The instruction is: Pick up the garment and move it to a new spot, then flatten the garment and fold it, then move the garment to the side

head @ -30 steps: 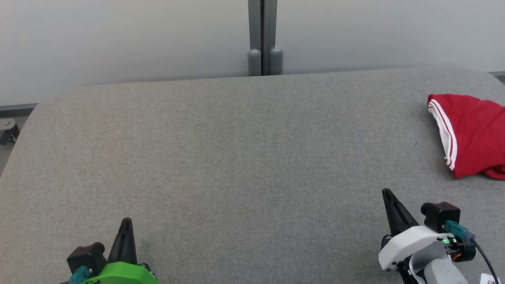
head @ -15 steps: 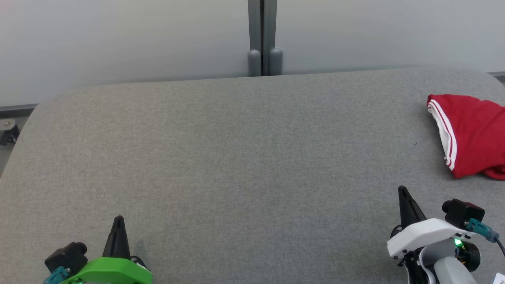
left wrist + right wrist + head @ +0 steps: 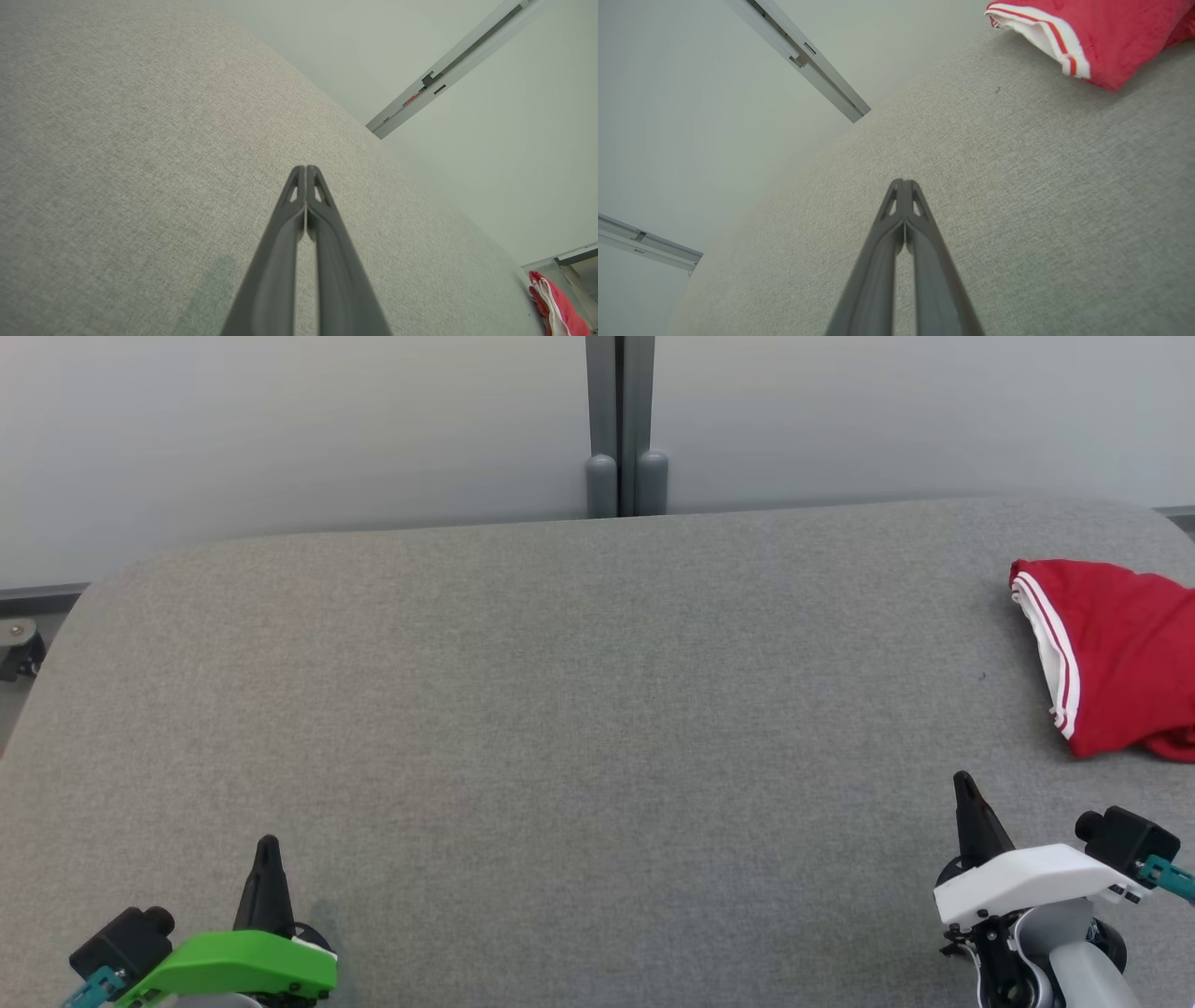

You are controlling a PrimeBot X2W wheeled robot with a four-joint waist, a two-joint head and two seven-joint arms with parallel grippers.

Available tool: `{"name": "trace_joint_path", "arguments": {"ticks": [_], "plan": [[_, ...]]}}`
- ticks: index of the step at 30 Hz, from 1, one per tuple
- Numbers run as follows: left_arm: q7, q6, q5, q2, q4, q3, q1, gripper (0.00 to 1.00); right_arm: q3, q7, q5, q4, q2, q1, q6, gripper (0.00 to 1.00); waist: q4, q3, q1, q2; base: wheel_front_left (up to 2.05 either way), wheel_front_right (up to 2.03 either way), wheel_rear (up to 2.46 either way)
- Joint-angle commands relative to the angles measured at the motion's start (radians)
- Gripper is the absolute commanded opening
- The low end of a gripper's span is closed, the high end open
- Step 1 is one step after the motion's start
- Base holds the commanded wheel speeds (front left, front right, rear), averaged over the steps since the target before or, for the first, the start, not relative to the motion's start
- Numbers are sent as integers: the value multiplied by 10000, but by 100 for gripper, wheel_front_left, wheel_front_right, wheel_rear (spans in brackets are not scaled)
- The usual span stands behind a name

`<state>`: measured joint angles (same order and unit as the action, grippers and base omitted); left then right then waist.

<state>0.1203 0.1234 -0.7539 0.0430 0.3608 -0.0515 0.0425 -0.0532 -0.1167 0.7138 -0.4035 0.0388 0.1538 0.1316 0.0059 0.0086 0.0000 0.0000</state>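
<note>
Well, from my seat this looks close to finished. The red garment (image 3: 1116, 653) lies on the far right of the grey table (image 3: 560, 691), running off the right edge of the head view, so I cannot see all of it. What I can see is a compact bundle with its white striped trim stacked along the left edge. I read that as a folded piece put to the side, not a loose heap waiting to be picked up. The right wrist view shows the same trim and a rounded fold in the garment (image 3: 1101, 32), with some bulk to it, so the fold is not very crisp.

The left gripper (image 3: 268, 845) sits at the near left of the table with its two fingers pressed together and nothing between them; the left wrist view confirms the tips of the left gripper (image 3: 306, 170) meet over bare cloth. The right gripper (image 3: 966, 784) is at the near right, likewise pressed together and empty, near the garment but not touching it.

My judgement: the picking up, flattening, folding and moving aside all appear done. At most a tidy-up of the bundle is left.
</note>
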Motion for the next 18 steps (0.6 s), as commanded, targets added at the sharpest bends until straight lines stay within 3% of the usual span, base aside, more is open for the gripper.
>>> {"name": "trace_joint_path", "arguments": {"ticks": [1,18], "plan": [[-77,-26,-359,57,-197,-57,316,0,-45,78,367,209,65,45,-6,0,0,-1,0,0,0,0,0],[-647,-78,-2412,70,-524,-209,439,0,-196,641,2510,545,85,-55,-7,0,-11,-18,0,0,0,0,0]]}}
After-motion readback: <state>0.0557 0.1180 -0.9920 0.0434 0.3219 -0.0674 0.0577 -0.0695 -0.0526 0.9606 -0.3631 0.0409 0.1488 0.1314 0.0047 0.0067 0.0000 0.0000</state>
